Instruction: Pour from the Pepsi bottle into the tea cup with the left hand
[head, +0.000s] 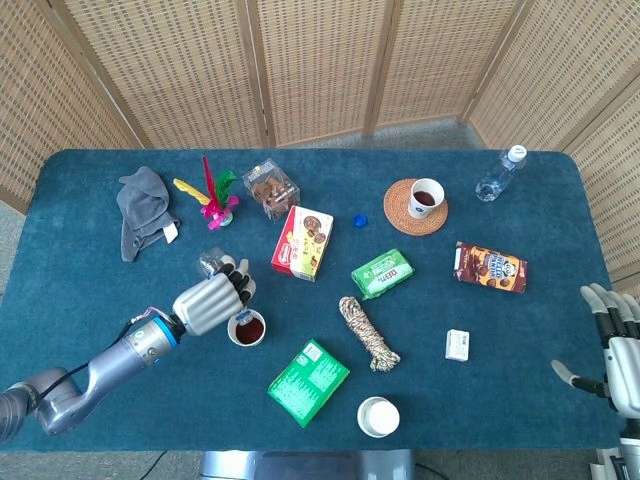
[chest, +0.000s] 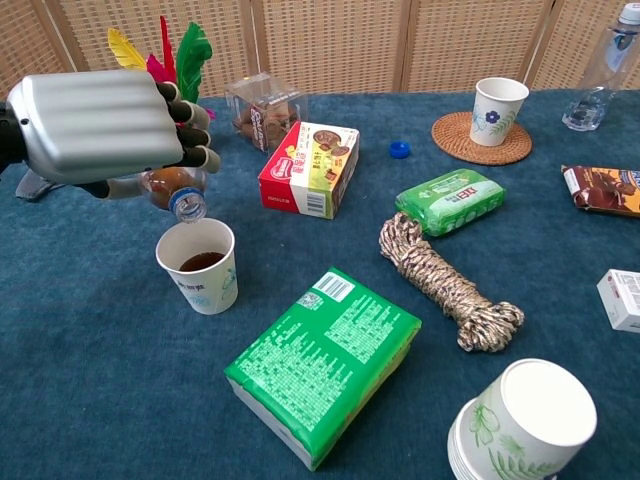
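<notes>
Left hand (chest: 105, 125) wrapped round tilted Pepsi bottle (chest: 175, 188), mouth just above cup (chest: 199, 265) rim. Cup already holds dark liquid. Advice: tilt slowly, keep mouth centred over cup. Right hand (head: 618, 345) empty, fingers apart.

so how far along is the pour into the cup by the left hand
Done: the left hand grips the Pepsi bottle, uncapped and tipped. In hand: its mouth hangs over the tea cup, which holds some dark drink. Left: finishing the pour and righting the bottle.

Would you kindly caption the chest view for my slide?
Left hand tips the Pepsi bottle over the tea cup.
</notes>
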